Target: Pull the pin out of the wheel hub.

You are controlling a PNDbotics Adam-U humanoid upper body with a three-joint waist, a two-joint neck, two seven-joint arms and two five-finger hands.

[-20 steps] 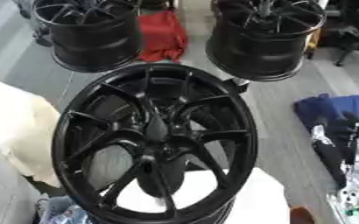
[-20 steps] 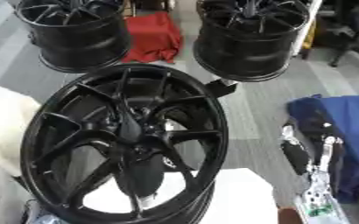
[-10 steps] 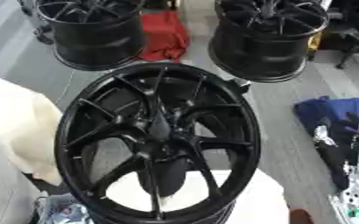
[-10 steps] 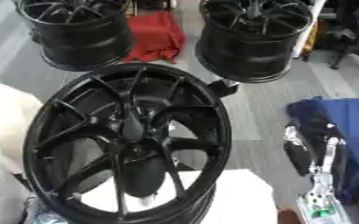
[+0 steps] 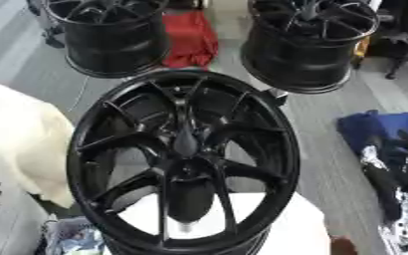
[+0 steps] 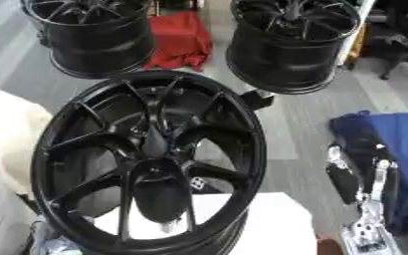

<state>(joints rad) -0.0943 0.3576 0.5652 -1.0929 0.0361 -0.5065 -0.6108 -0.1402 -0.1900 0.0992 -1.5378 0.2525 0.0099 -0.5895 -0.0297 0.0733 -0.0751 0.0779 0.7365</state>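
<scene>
A grey floor (image 5: 329,149) runs to the far edge, where two black spoked wheel rims (image 5: 112,35) stand apart. A crumpled red cloth (image 5: 188,40) lies between them. Dark blue fabric (image 6: 399,144) sits at right, and cream-coloured cloth (image 5: 20,134) at left.

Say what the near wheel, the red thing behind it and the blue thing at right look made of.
Near wheel: probably metal painted glossy black; hard spokes with soft highlights. Red thing: cloth, matte, draped in folds. Blue thing: likely fabric, matte and creased, though partly hidden.
</scene>
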